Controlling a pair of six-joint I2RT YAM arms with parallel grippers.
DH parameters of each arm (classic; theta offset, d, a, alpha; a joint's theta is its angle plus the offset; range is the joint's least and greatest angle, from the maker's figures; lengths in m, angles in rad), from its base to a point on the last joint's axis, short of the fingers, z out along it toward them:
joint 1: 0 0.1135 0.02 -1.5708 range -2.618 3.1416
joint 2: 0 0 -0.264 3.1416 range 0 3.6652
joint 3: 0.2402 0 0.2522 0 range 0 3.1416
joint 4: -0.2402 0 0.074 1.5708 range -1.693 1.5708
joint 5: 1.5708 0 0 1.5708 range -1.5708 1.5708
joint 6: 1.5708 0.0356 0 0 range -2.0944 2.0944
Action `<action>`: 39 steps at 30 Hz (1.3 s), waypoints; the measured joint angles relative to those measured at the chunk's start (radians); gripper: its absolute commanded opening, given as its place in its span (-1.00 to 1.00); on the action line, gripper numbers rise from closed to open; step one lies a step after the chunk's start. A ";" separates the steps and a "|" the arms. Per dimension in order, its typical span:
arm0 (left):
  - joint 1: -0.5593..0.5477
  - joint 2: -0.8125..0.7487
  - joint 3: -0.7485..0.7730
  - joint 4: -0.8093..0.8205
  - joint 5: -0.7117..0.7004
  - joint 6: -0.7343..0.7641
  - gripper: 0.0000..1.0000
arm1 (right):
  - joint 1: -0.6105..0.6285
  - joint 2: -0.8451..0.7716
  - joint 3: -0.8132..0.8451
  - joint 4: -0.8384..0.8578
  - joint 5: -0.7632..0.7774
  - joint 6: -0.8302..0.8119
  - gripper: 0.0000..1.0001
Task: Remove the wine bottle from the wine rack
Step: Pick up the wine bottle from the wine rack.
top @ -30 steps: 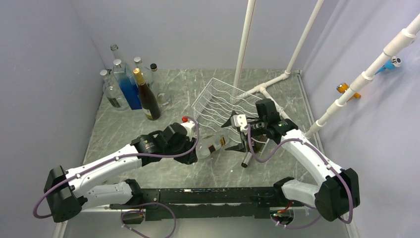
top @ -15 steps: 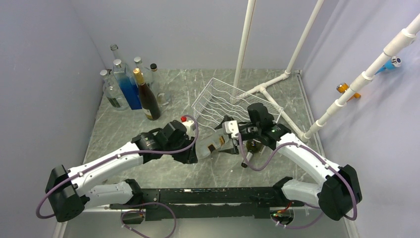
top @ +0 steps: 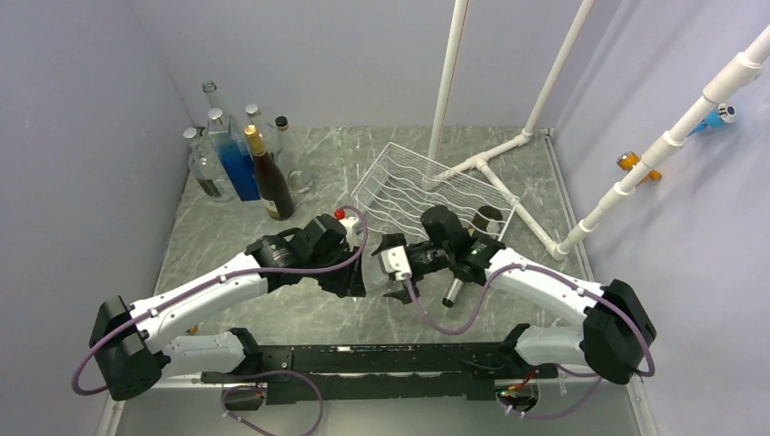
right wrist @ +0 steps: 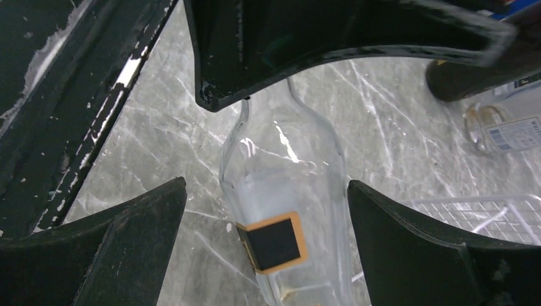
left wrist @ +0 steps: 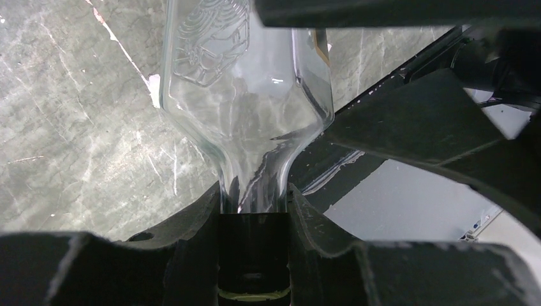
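- The right claw (top: 397, 272) has swung left, away from the wine rack (top: 413, 186); its jaws stand wide apart astride the wine bottle (right wrist: 281, 172).
- The left claw (left wrist: 254, 210) stays clamped on the bottle's neck, with the bottle off the rack, over the counter (top: 227, 241).
- The black, orange-edged label (right wrist: 275, 242) and the embossed emblem (left wrist: 214, 38) show no legible writing.

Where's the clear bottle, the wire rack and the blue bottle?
clear bottle (right wrist: 287, 182): right wrist view, glass body.
wire rack (top: 399, 182): top external view, wavy wires.
blue bottle (top: 239, 171): top external view, blue body.
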 measured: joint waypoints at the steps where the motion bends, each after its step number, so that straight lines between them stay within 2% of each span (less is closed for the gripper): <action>1: 0.000 0.000 0.000 0.000 0.002 -0.002 -1.00 | 0.017 0.013 -0.002 0.005 0.017 -0.005 0.99; 7: 0.003 0.002 0.000 -0.007 0.023 -0.002 -1.00 | 0.085 0.064 -0.015 0.059 0.114 -0.035 0.97; 11: 0.003 0.002 0.000 -0.007 0.037 -0.002 -1.00 | 0.103 0.079 -0.035 0.091 0.151 -0.055 0.84; 16: 0.003 0.005 0.000 -0.007 0.058 -0.002 -1.00 | 0.124 0.116 -0.037 0.117 0.188 -0.074 0.52; 18: 0.005 0.006 0.000 -0.007 0.068 -0.002 -1.00 | 0.127 0.127 -0.037 0.127 0.201 -0.082 0.30; 22: 0.013 0.006 0.000 -0.010 0.079 0.004 -0.75 | 0.128 0.131 -0.034 0.129 0.208 -0.087 -0.33; 26: 0.019 0.006 -0.002 -0.011 0.082 0.005 -0.47 | 0.128 0.138 -0.027 0.126 0.209 -0.087 -0.68; 29: 0.021 0.004 -0.003 -0.010 0.084 0.005 -0.09 | 0.129 0.141 -0.024 0.123 0.209 -0.086 -1.00; 33: 0.024 -0.023 -0.023 0.023 0.090 -0.004 0.29 | 0.133 0.152 -0.016 0.122 0.212 -0.079 -1.00; 39: 0.031 -0.110 -0.078 0.059 0.091 -0.028 0.60 | 0.135 0.156 -0.014 0.118 0.208 -0.063 -1.00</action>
